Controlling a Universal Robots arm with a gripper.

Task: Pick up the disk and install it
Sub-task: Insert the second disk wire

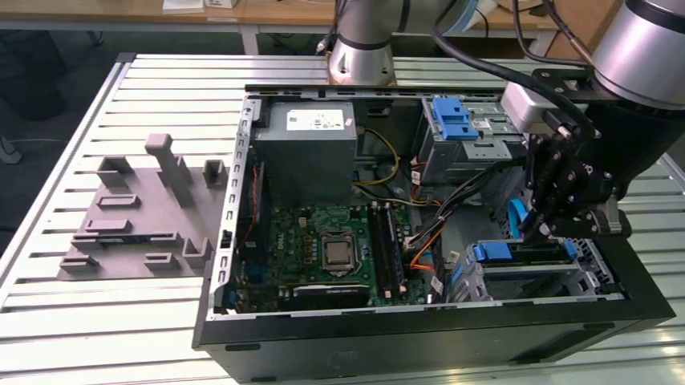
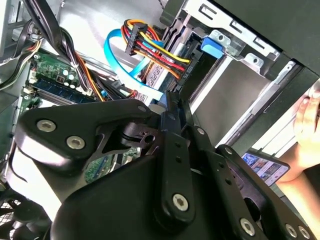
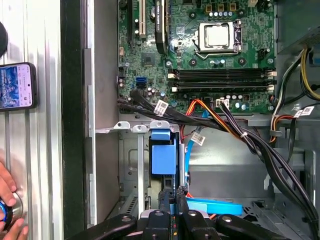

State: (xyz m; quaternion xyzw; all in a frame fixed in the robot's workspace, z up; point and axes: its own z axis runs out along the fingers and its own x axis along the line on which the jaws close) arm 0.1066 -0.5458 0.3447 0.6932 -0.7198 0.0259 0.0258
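The disk (image 1: 521,255) lies flat in the drive cage at the case's corner on the exterior view's right, its blue bracket facing the motherboard. In the first wrist view the blue bracket end of the disk (image 3: 164,159) sits between the cage rails. My gripper (image 1: 544,231) hangs just above that cage, close to the disk. In both wrist views its black fingers are closed on a flat blue cable, so the gripper (image 3: 172,194) is shut and points at the bracket. The gripper (image 2: 171,105) ends on that flat blue cable (image 2: 120,60).
An open computer case (image 1: 428,325) stands on a slatted table. Inside are a motherboard (image 1: 326,249), a grey power supply (image 1: 310,136), an upper cage with a blue latch (image 1: 454,120) and loose cable bundles (image 3: 240,135). A person's hand (image 3: 7,186) and a phone (image 3: 17,86) lie beside the case.
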